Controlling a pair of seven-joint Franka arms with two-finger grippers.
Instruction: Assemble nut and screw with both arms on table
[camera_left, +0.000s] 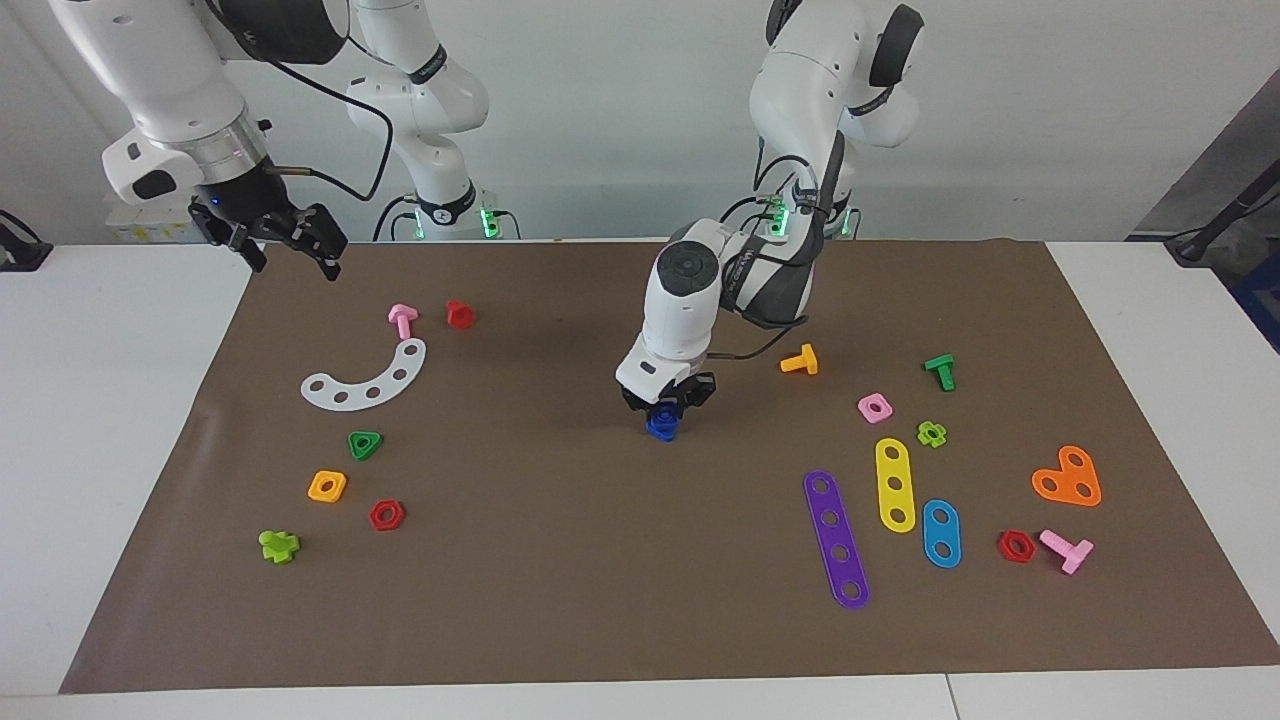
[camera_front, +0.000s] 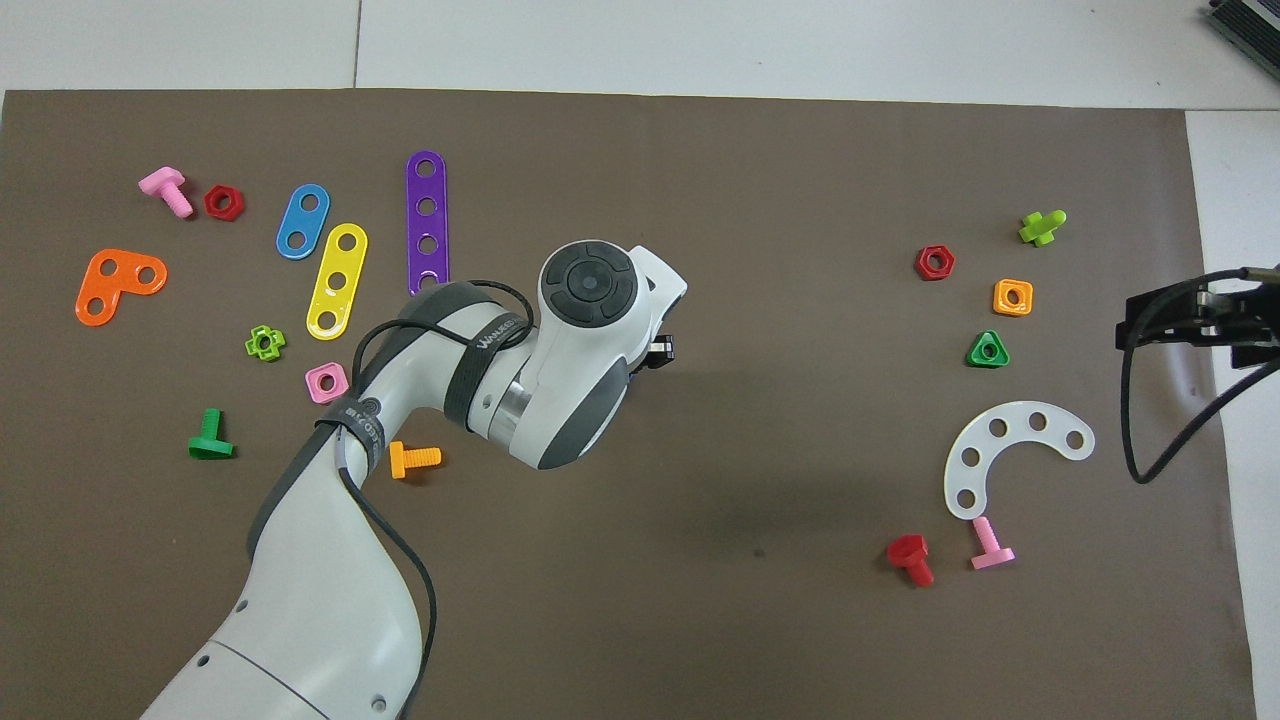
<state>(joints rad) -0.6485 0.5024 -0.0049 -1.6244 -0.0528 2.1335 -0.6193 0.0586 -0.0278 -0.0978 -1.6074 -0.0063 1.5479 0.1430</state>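
Left gripper (camera_left: 668, 402) down near the middle of the mat (camera_left: 560, 560), clenched on a small dark blue piece (camera_left: 661, 424) hanging just below its fingertips. From the facing view, blue piece low over the mat, or touching it; cannot tell which. Cannot tell either whether nut, screw, or both joined. From overhead, blue piece hidden under the left arm's wrist.

Right gripper (camera_left: 292, 243) waiting up in the air over the middle of the mat's side edge at the right arm's end, fingers spread wide, nothing between them.

Toward the right arm's end of the mat: white curved strip (camera_left: 366, 378), pink screw (camera_left: 402, 319) and red screw (camera_left: 459, 313) beside it, green triangle nut (camera_left: 364, 444), orange square nut (camera_left: 327, 486), red hex nut (camera_left: 386, 515).

Toward the left arm's end: orange screw (camera_left: 800, 360), pink square nut (camera_left: 874, 407), purple strip (camera_left: 836, 538), yellow strip (camera_left: 895, 484), blue strip (camera_left: 940, 533), orange heart plate (camera_left: 1068, 477).
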